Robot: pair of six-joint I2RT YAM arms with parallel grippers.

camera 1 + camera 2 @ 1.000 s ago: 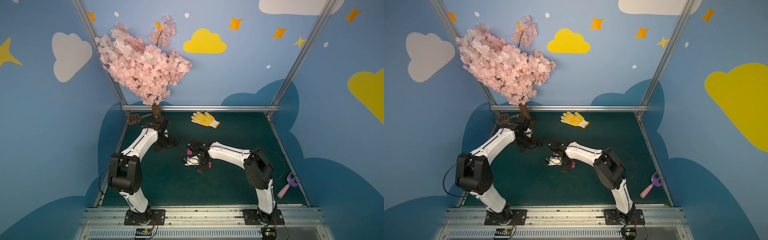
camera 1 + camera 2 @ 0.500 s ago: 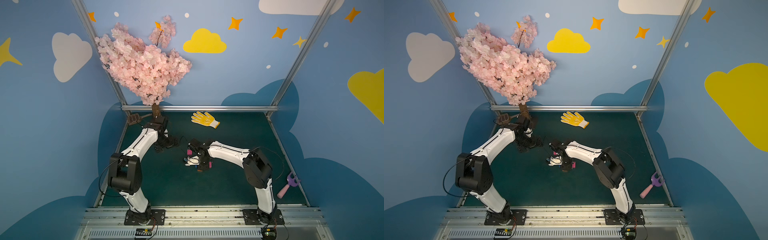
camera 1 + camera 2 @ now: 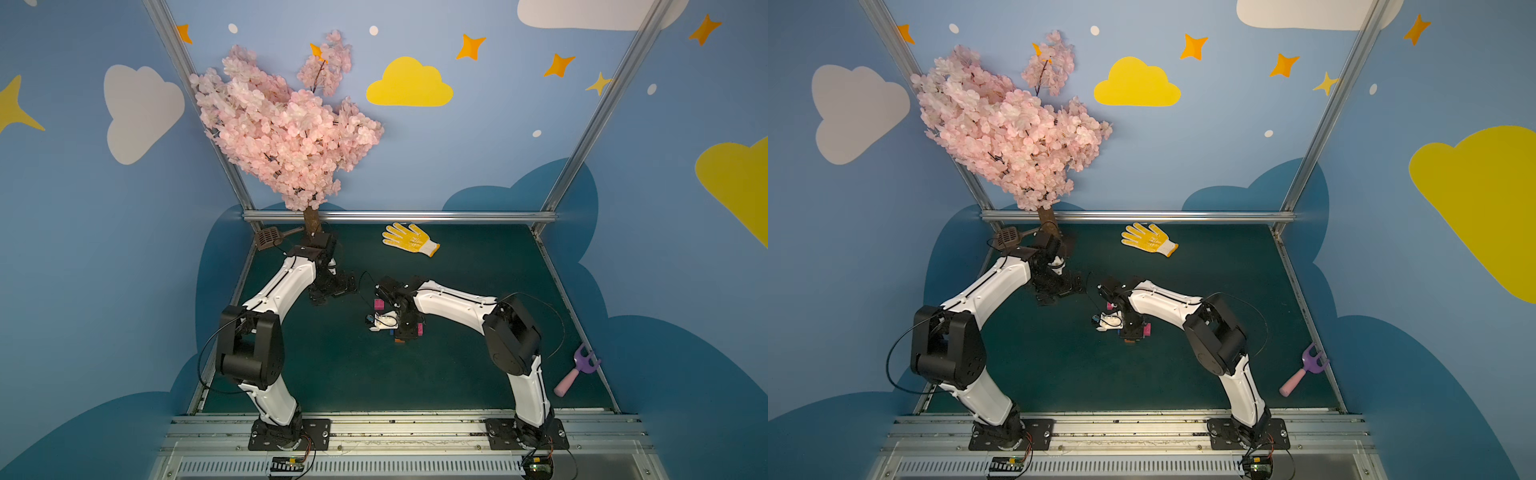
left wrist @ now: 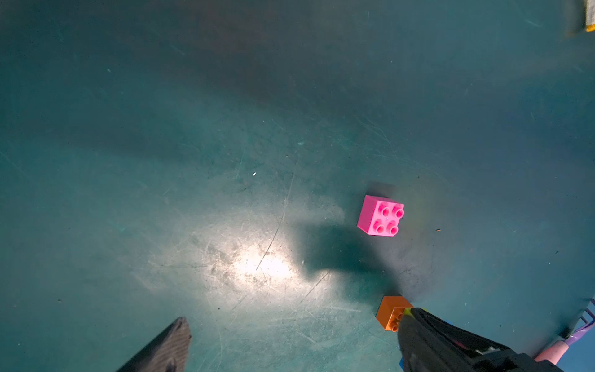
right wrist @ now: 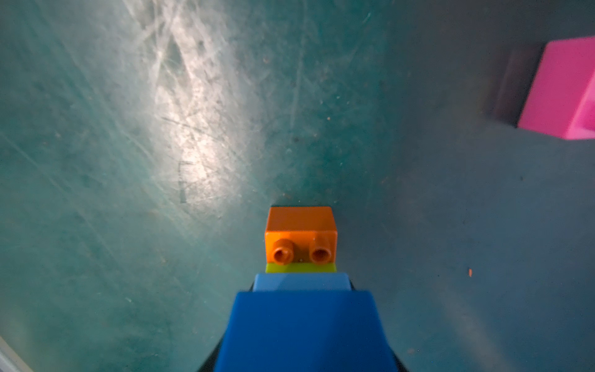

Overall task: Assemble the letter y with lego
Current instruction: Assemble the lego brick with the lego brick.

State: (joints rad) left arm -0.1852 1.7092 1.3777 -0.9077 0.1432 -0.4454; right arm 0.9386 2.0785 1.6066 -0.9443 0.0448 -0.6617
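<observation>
1. The part-built letter y (image 5: 304, 306) is clamped in my right gripper (image 3: 402, 332). The dark blue brick (image 5: 306, 335) sits nearest the jaws. Beyond it come the light blue brick (image 5: 301, 281), the lime green brick (image 5: 301, 267) and the orange brick (image 5: 301, 230) at the far end, with two of its studs showing.
2. That gripper hangs low over the mat (image 3: 332, 365).
3. A pink brick (image 4: 381, 216) stands alone on the mat, studs up. It is between my two grippers, nearer the right one and apart from the cluster.
4. In both top views a second pink brick (image 3: 420, 329) shows just beside my right gripper on its outer side. It is too small there to tell whether it is joined on.
5. My left gripper (image 3: 334, 289) is spread wide and empty. It is well apart from the bricks, close in front of the blossom tree (image 3: 282, 124).
6. The yellow glove (image 3: 409, 239) lies beyond both grippers, near the back rail. The purple fork toy (image 3: 575, 372) is far off my right gripper's outer side, at the mat's edge.
</observation>
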